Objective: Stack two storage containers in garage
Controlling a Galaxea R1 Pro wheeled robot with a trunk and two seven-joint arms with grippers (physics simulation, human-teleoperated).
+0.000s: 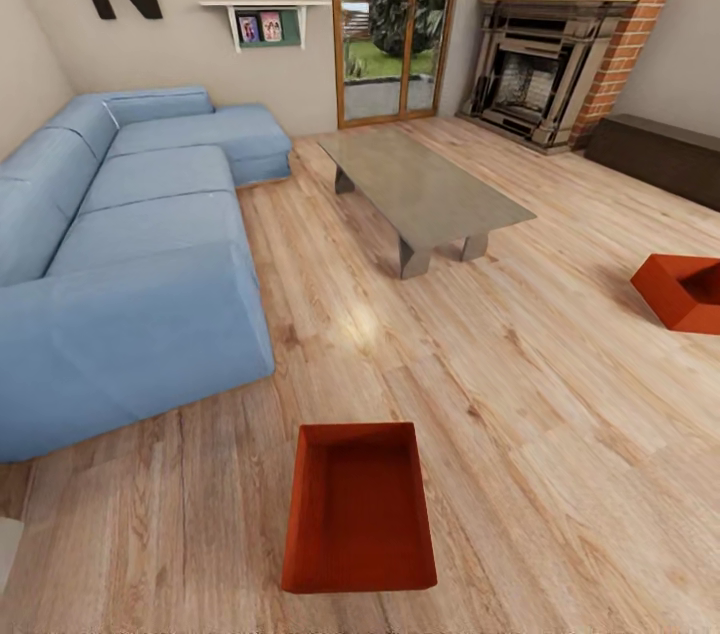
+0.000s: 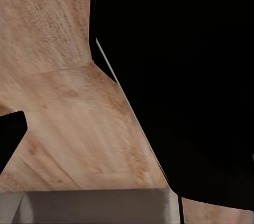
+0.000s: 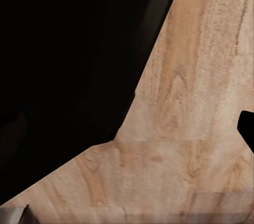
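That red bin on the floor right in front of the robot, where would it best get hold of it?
Probably by the rim. The near red bin sits upright and open-topped on the wood floor, so a tool coming down from above could pinch one of its thin walls, likely a long side wall. With two arms, one on each long side would likely hold it steadier. Its walls taper slightly, so squeezing the outside alone might slip.

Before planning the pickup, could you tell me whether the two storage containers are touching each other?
Apart. The head view shows the near container and the far container separated by bare wood floor.
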